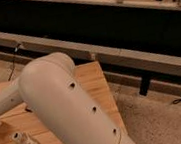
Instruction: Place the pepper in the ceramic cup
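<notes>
Clear jar [25,142] lying on wooden table [93,81]

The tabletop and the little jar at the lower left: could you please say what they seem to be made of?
The tabletop looks like light wood with visible grain and a matt finish. The jar seems clear glass or plastic, pale cap. The arm hides much; the pincer is out of view.
</notes>
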You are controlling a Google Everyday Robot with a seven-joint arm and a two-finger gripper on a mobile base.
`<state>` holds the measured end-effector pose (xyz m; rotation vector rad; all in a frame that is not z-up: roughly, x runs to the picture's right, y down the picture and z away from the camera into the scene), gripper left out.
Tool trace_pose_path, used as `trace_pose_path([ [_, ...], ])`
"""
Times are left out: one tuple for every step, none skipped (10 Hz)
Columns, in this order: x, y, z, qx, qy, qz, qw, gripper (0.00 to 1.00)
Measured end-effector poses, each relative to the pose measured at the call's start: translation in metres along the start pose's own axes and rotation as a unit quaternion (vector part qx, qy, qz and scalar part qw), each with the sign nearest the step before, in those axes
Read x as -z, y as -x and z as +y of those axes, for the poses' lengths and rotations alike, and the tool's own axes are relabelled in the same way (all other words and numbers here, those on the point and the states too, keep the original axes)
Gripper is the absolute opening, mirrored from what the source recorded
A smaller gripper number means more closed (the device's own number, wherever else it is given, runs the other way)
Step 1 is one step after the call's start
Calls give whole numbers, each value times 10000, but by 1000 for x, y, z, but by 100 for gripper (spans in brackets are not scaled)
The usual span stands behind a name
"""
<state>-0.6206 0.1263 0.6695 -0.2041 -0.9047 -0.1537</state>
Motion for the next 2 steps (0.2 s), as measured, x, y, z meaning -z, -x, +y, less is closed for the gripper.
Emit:
trace_pose_path([
  [0, 0, -1, -15, -16, -26, 10000, 68],
  [1, -1, -2, -40, -42, -73, 10000, 68],
])
